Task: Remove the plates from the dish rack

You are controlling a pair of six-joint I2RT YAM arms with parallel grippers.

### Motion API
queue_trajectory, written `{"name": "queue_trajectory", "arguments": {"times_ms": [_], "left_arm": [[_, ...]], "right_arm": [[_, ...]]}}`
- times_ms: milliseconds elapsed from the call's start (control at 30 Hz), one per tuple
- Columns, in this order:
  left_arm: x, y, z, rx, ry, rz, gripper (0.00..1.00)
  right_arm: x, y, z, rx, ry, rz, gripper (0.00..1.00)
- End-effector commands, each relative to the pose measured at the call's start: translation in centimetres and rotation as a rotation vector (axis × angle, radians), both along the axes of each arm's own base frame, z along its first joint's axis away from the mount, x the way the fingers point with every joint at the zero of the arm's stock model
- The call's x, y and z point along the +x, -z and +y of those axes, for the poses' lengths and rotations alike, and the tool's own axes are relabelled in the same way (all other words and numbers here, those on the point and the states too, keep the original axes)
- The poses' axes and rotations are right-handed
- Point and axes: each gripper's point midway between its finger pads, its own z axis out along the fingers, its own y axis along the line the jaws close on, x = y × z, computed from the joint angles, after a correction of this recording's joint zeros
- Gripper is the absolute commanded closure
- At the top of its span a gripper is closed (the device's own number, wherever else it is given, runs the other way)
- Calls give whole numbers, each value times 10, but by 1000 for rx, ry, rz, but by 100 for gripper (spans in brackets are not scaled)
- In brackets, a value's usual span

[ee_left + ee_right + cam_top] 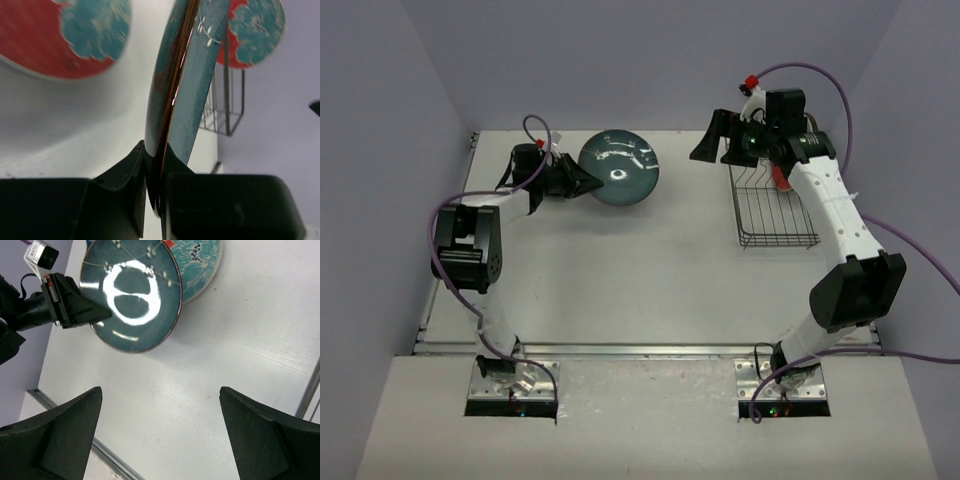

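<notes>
Dish rack [775, 212] holds perhaps one plate [255, 30].

Red plate [781, 180] mostly hidden behind right arm [825, 205]; patterned plate [204, 269] cut by top edge.

I'm looking down at a white table [620, 280] with a metal strip running along its near edge. A wire dish rack [775, 225] is sitting directly on it by the far right corner, with its long side following the right edge. Toward the far edge, left of the middle, a red and blue patterned plate [200, 265] is lying flat on the tabletop. A teal plate [620, 168] is covering most of it from above.
</notes>
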Motion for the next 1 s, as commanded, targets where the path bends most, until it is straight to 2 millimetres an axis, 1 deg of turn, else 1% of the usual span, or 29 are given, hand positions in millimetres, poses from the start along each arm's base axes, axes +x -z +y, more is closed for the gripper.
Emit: {"name": "queue_trajectory", "arguments": {"times_ms": [0, 100, 133, 167, 233, 300, 400, 467, 533, 567, 600, 667, 733, 767, 867, 900, 933, 967], "left_arm": [[60, -50, 11, 55, -80, -212, 100], [80, -37, 14, 65, -110, -204, 100], [88, -26, 15, 68, -120, -186, 100], [94, -20, 16, 67, -130, -178, 100], [103, -22, 16, 64, -142, -189, 100], [111, -12, 18, 70, -152, -178, 100], [125, -6, 19, 77, -159, -190, 100], [135, -8, 21, 76, -172, -204, 100], [140, 0, 22, 69, -179, -188, 100], [144, -1, 22, 64, -180, -194, 100], [147, 2, 23, 63, -181, -189, 100], [148, 8, 22, 62, -174, -173, 93], [148, 14, 22, 66, -169, -159, 82], [147, 18, 23, 76, -171, -150, 68], [143, 22, 24, 102, -175, -135, 50], [142, 22, 25, 109, -177, -135, 50], [141, 18, 26, 123, -177, -150, 45], [140, 17, 28, 139, -183, -151, 42]], "right_arm": [[2, -5, -16, -44, 56, -32, 1], [0, -3, -18, -53, 59, -34, 1], [-1, -3, -18, -54, 58, -31, 1], [-1, -2, -18, -55, 56, -29, 1], [-1, -3, -18, -57, 55, -29, 1], [-1, -2, -19, -59, 53, -29, 1], [-2, -2, -18, -55, 47, -25, 1], [-2, -2, -17, -53, 43, -23, 1], [-3, -3, -17, -57, 41, -24, 1], [-3, -4, -18, -58, 41, -27, 1], [-3, -4, -17, -58, 39, -28, 1], [-3, -4, -17, -59, 36, -30, 1], [-3, -5, -17, -60, 35, -32, 1], [-2, -3, -17, -61, 35, -26, 1], [-1, -3, -16, -57, 35, -22, 1], [-1, -3, -17, -56, 37, -19, 1], [-1, -3, -16, -51, 35, -19, 1], [-1, -3, -16, -50, 35, -17, 1]]}}
